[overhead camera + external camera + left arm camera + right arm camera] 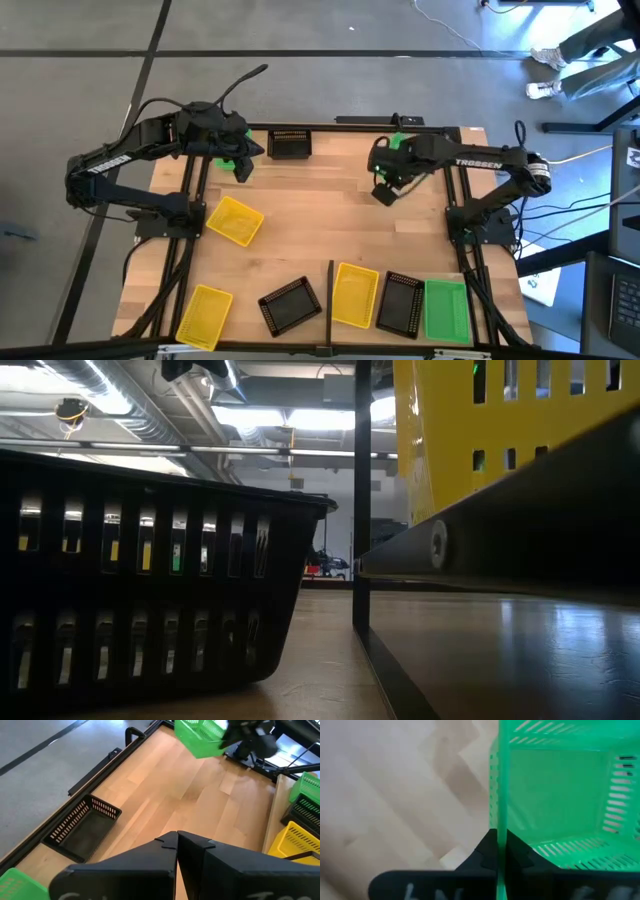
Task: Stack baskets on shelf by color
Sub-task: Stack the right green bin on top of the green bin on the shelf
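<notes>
My right gripper (385, 190) hangs over the table's far middle, shut on a green basket (200, 737), of which only a bit (398, 142) shows past the arm in the high view. My left gripper (177, 842) is shut and holds nothing; it hovers at the far left above another green basket (228, 160) that sits on the table. A black basket (290, 145) sits flat by the far edge. The shelf (330, 285) at the near right carries a yellow (352, 295), a black (402, 302) and a green basket (446, 308) side by side. My right gripper pinches one lattice wall of the green basket (499, 795) between its two fingers, the wall running edge-on out from the fingertips. The fingers come from above, pointing steeply down. The basket is lifted clear of the table and tilted, its inside (555, 795) turned toward the wrist camera.
Loose on the tabletop lie a yellow basket (235, 220) left of centre, another yellow one (205, 315) at the near left and a black one (290, 305) beside the shelf's black bar. Bare wood (320, 210) spans the middle. A person's feet (545, 75) show beyond the far right.
</notes>
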### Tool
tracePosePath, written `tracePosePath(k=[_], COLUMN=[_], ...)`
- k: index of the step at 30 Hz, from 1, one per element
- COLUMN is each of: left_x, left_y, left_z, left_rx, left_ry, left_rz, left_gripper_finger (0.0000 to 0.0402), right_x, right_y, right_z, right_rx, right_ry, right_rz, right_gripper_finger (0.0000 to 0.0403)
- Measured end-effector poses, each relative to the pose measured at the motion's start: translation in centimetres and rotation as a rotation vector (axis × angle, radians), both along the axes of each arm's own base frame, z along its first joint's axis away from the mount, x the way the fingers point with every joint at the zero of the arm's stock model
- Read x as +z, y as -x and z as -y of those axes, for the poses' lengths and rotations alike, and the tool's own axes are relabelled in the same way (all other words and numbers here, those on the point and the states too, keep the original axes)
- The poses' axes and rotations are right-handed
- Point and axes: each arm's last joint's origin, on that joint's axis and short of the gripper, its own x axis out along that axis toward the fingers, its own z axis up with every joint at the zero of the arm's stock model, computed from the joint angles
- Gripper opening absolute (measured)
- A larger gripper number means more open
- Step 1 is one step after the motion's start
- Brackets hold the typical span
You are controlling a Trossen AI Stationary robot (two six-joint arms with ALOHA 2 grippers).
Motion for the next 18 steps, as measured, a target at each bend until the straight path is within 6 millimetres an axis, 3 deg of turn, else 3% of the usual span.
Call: tracePosePath(k=[7, 12, 18], left_x=[0.0, 0.0, 0.0], left_y=[0.0, 0.0, 0.0], left_z=[0.0, 0.0, -0.1], left_rx=[0.004, 0.015, 0.01], left_ry=[-0.003, -0.009, -0.017], left_rz=[-0.001, -0.003, -0.006], left_gripper_finger=[0.0, 0.0, 0.0], right_x=[3.2, 4.2, 4.9], right_y=[0.3, 1.0, 2.6], right_z=[-5.5, -9.0, -12.5], right_rx=[0.137, 0.262, 0.246], right_ry=[0.008, 0.003, -0.093], right_rz=[0.019, 0.022, 0.005], right_gripper_finger=[0.0, 0.0, 0.0])
